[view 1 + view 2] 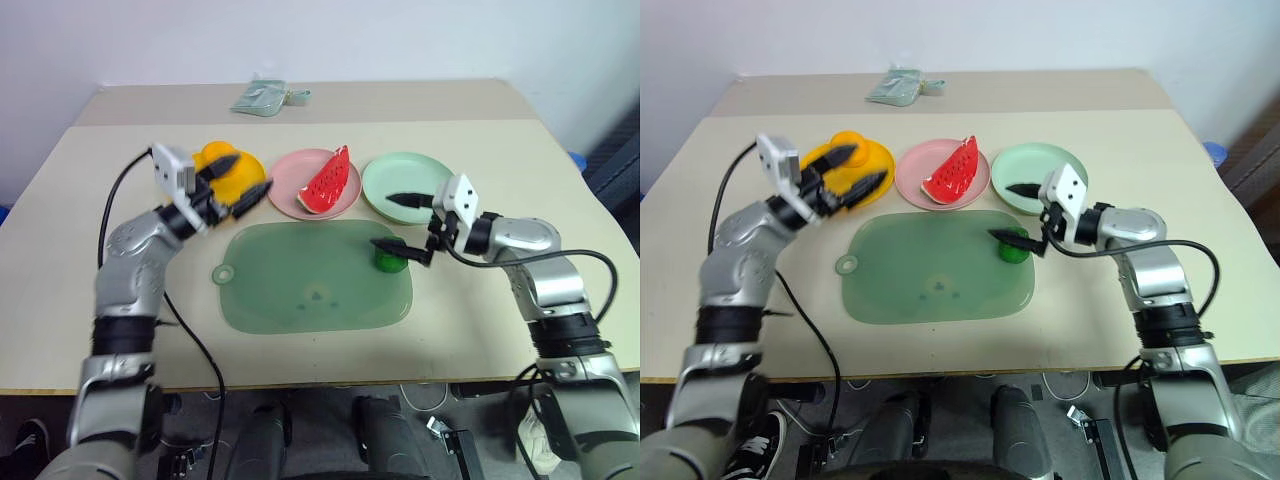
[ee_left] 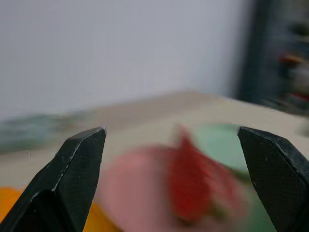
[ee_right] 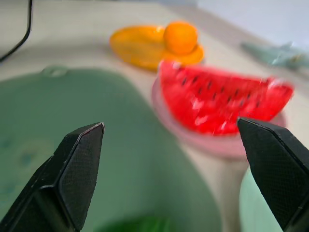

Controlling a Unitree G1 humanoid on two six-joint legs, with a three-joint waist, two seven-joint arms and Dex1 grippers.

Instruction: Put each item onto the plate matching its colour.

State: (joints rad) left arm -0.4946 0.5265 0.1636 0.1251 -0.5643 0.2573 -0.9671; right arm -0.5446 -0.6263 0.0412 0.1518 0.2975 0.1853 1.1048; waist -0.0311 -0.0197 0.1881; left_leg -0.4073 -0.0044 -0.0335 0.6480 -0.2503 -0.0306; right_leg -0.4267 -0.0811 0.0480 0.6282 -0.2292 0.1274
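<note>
Left gripper (image 1: 240,182) was raised over the near edge of the yellow plate (image 1: 250,166), fingers spread wide with nothing between them; the round orange fruit (image 1: 212,155) sat on that plate just behind the upper finger, not touched. Pink plate (image 1: 290,178) lay just beyond the left gripper's fingertips toward the table's middle, with the red watermelon wedge (image 1: 330,182) propped on it, rind side toward the gripper. In the left wrist view the wedge and pink plate showed blurred between the two black fingers (image 2: 72,179), mint plate behind them. Right gripper (image 1: 400,222) was also spread wide, empty; one finger hung over the near part of the pale mint green plate (image 1: 405,172), the other over the far right corner of the translucent green mat (image 1: 300,285). The bumpy dark-green ball (image 1: 389,258) sat on that mat corner directly below the lower finger, very close; contact could not be told. It was off its plate, which lay just behind the right gripper. In the right wrist view the ball (image 3: 137,224) peeked in low between the fingers (image 3: 72,174), with wedge, pink plate and orange fruit further ahead. A small pale green pouch (image 1: 262,97) lay at the table's far side, well apart from both grippers. Everything rested on the beige table (image 1: 560,200).
</note>
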